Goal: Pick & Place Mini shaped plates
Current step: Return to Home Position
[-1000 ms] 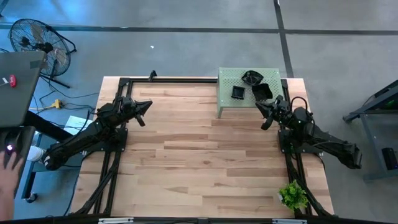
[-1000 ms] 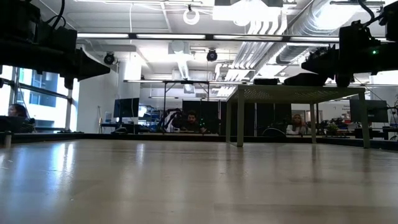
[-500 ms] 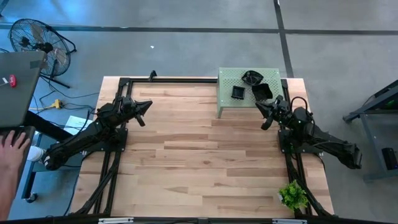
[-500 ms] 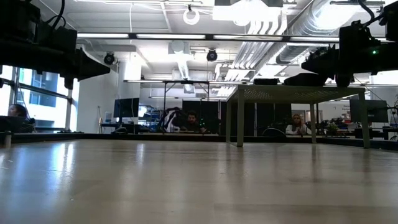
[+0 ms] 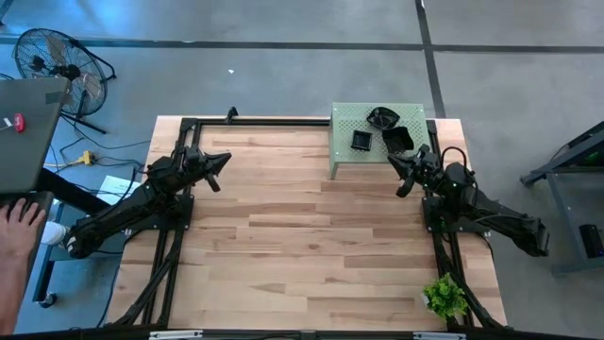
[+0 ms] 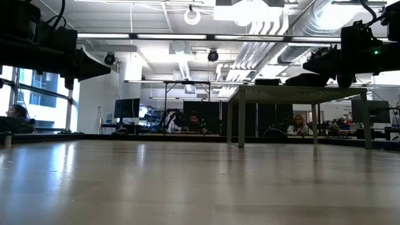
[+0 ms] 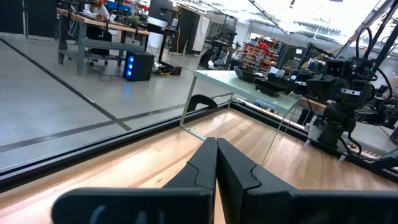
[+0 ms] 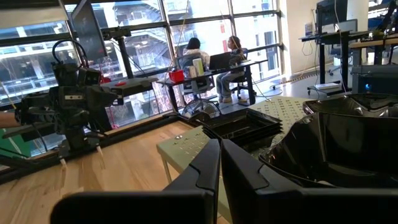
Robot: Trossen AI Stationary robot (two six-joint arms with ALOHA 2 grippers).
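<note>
The mini shaped plates rest on top of a pale green perforated stand [image 5: 344, 142] at the table's far right: a small square one [image 5: 361, 141], a round ruffled one [image 5: 382, 118] and a larger squarish one [image 5: 397, 139]. The right wrist view shows the square ones [image 8: 239, 127] stacked and a big glossy one [image 8: 336, 146] close by. My right gripper [image 5: 392, 158] [image 8: 219, 143] is shut and empty, level, just off the stand's near right corner. My left gripper [image 5: 224, 159] [image 7: 216, 142] is shut and empty, level, at the far left, pointing toward the stand [image 7: 249, 84].
The bare wooden tabletop [image 5: 302, 227] lies between the arms. A small green plant [image 5: 444, 297] stands at the near right corner. A floor fan [image 5: 57, 61] and a person's hand [image 5: 19, 231] show beyond the left edge. The stand's legs [image 6: 240, 119] rise from the table.
Both arms have kept still and the plates have not moved. Beyond the table's left edge, the person's hand has shifted a little.
</note>
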